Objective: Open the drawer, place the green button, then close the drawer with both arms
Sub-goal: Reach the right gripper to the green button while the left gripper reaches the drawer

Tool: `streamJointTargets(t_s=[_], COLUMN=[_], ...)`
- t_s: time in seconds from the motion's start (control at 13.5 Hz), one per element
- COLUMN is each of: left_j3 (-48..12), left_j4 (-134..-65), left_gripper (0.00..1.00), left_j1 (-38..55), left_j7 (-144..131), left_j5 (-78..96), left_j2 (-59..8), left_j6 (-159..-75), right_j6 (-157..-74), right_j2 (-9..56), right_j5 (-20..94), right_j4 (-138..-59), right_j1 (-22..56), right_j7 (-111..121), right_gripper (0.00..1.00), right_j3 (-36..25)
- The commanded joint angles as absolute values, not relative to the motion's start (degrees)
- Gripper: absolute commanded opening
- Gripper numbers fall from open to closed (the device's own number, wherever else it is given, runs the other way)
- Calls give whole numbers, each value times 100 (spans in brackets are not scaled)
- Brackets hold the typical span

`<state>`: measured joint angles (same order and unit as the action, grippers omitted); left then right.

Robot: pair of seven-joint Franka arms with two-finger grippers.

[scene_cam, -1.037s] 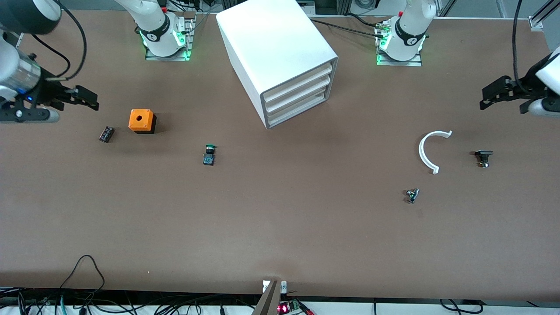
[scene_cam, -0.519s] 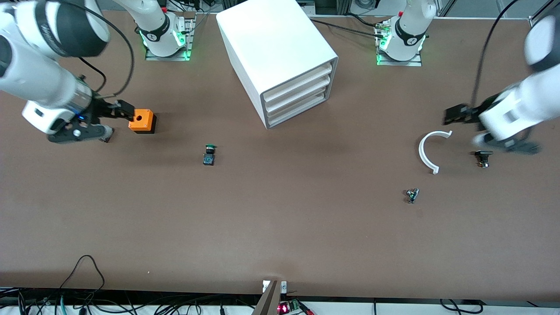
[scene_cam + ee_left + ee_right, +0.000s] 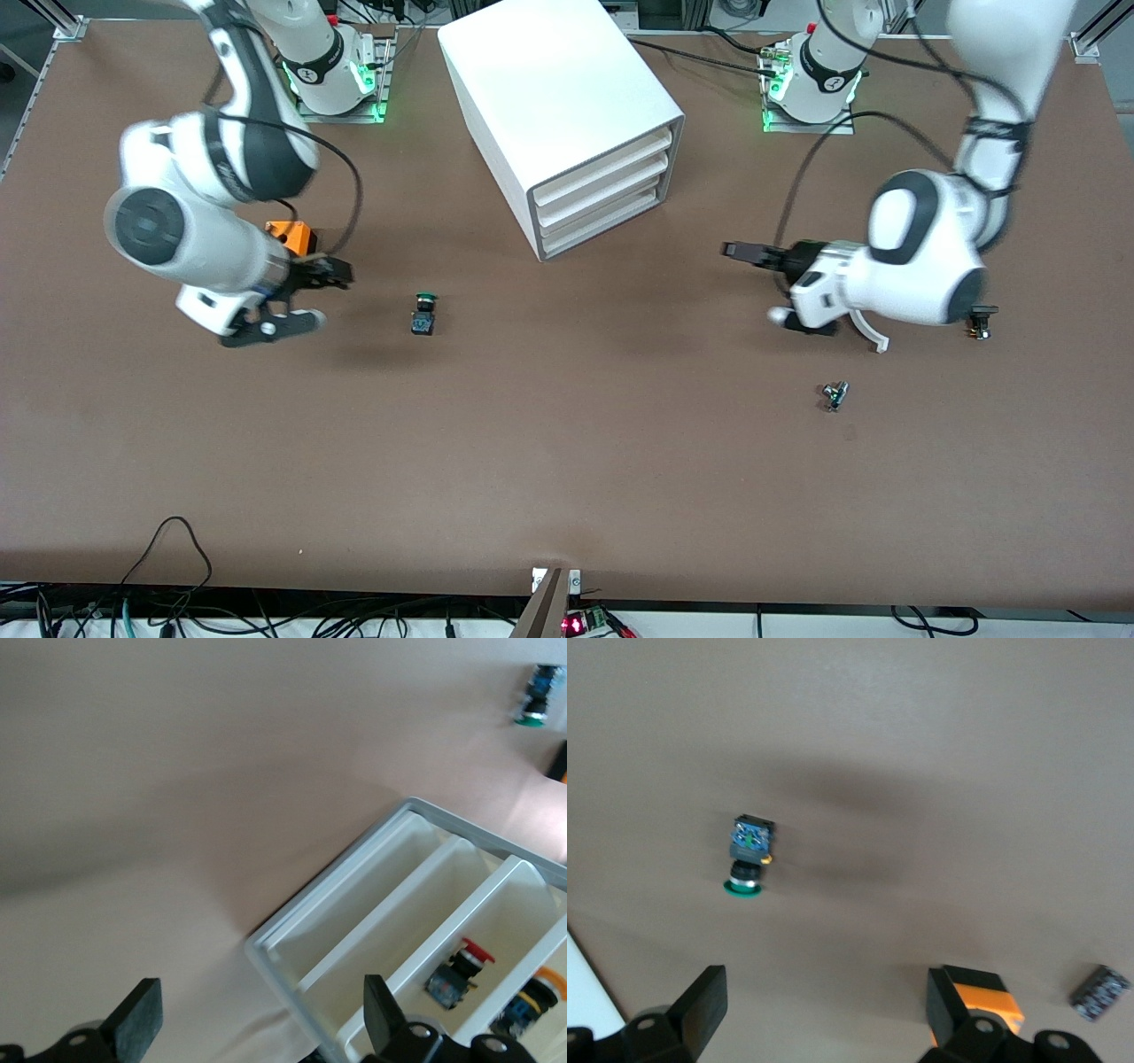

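Observation:
The white cabinet [image 3: 567, 106] stands near the robots' bases with all three drawers shut; the lowest drawer [image 3: 606, 221] sits flush in the grey frame. The button [image 3: 424, 314], with its green cap, lies on the table nearer the front camera than the cabinet. It also shows in the right wrist view [image 3: 748, 859] and the left wrist view [image 3: 534, 700]. My right gripper [image 3: 330, 275] is open and empty, over the table between the orange box [image 3: 296, 234] and the button. My left gripper [image 3: 740, 252] is open and empty, over the table beside the cabinet's front [image 3: 292, 966].
A white curved piece [image 3: 875, 335], partly hidden by the left arm, a black-capped part [image 3: 978, 321] and a small silvery-green part [image 3: 834, 395] lie toward the left arm's end. A small black part [image 3: 1099, 992] lies beside the orange box [image 3: 983, 992].
Both arms have swung in from the table's ends toward the middle. The right gripper passed the orange box toward the button; the left gripper passed over the curved piece toward the cabinet.

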<state>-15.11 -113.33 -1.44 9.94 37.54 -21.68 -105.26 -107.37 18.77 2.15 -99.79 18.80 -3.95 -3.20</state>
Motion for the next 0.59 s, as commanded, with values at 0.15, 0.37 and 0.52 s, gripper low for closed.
streamJointTargets(t_s=[0.15,0.37,0.52], left_j3=[-1765,-2082,-2118], left_j4=[-12207,-12392,-12393], left_gripper=[100,100,99], left_j1=[307,325,474], left_j7=[2537,2681,2681], left_j5=[6087,6363,6512], left_j2=[-2609,-2742,-2856], left_j6=[-11301,-11689,-11698], right_j6=[-11695,-12680,-12963], right_j2=[2311,2609,2847], right_j5=[316,281,290], right_j4=[-10255,-10739,-10775], right_j1=[2293,2382,2443], right_j7=[-1272,-2020,-2354], right_gripper=[100,100,100], right_j3=[-273,-27,-26])
